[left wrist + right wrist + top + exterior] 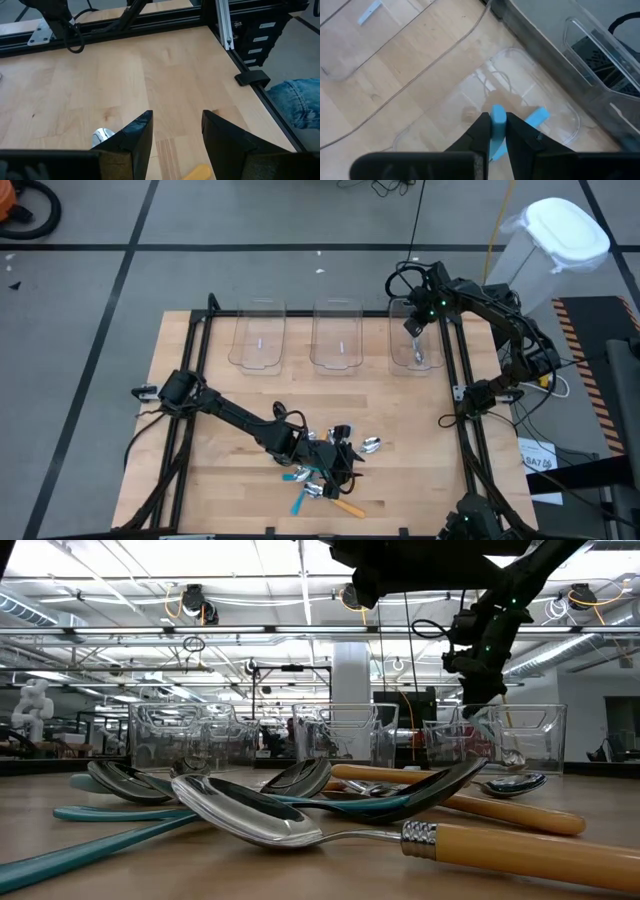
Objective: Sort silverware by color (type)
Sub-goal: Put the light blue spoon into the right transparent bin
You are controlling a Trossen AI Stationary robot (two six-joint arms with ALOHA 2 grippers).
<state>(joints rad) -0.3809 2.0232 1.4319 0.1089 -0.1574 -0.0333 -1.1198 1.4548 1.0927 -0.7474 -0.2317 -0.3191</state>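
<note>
High view: a wood table carries three clear bins along its far edge. The spoons lie heaped near the front, left gripper over them, evidently to pick.

Low view: the pile is tangled.

Left wrist view: fingers apart, empty.

Right wrist view: right gripper clamps a blue spoon above the right bin, likely for release; another blue one lies inside.

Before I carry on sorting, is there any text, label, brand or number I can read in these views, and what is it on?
None can be read for certain.
White tag on the floor right of the table, high view: dark print, too small to read.
Spoons, clear bins and both arms: no lettering visible.
</note>
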